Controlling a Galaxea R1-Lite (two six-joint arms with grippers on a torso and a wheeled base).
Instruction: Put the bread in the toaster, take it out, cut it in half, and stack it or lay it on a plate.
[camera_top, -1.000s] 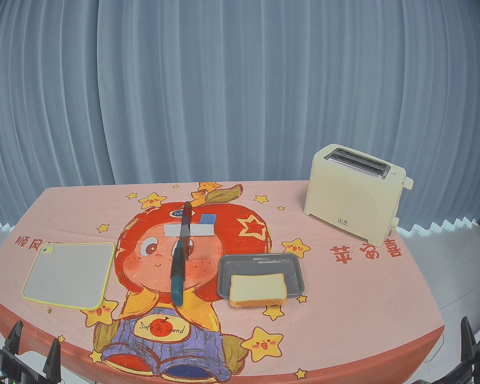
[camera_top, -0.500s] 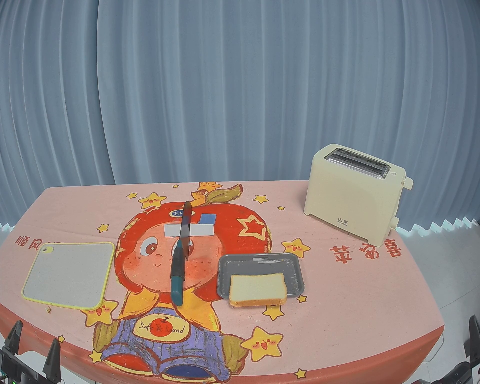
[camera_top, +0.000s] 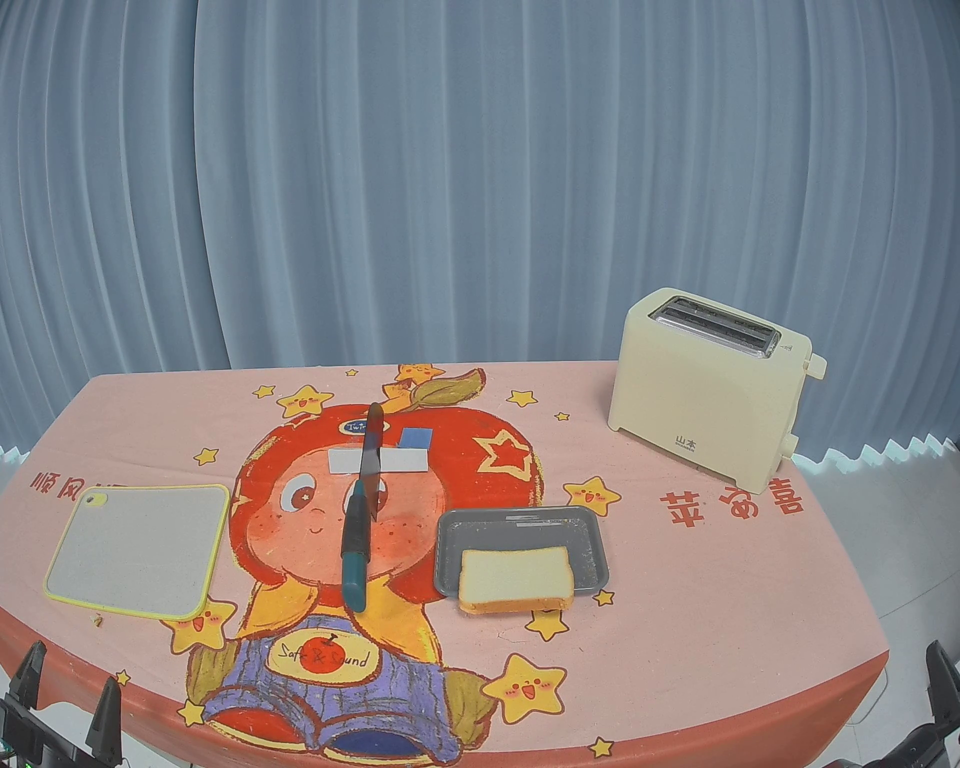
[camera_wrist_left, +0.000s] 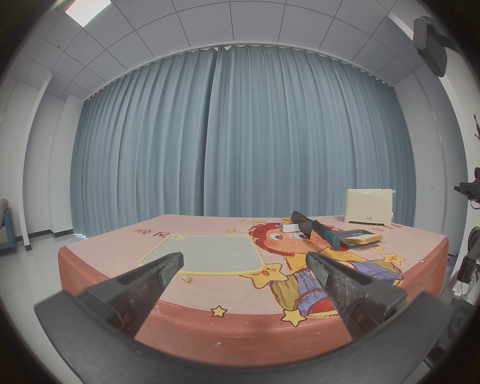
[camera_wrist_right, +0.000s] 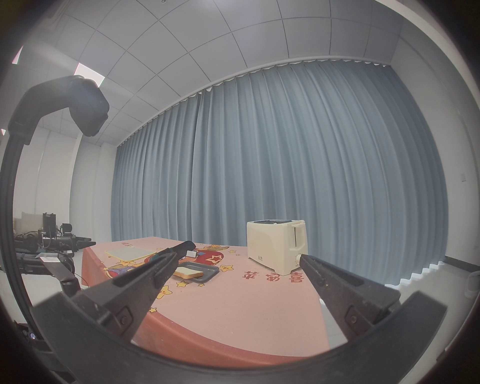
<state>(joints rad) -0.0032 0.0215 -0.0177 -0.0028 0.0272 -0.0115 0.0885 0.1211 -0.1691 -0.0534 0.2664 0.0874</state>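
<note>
Bread (camera_top: 516, 578) lies flat on near part of grey tray (camera_top: 520, 525), close to front edge of surface, right of middle. Toaster (camera_top: 712, 385) stands at far right corner, slots up. Left end effector (camera_wrist_left: 243, 260) and right end effector (camera_wrist_right: 239, 257) both spread wide, holding nothing, off front edge. Judgement: right one suits better. Pinch slice gently by thin sides, turn it upright, align with slot.

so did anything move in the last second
Only the right gripper shifted slightly beside the near right corner of the table, out to the right and then partly back, open and holding nothing. The left gripper, bread, tray, knife, cutting board and toaster stayed put.
</note>
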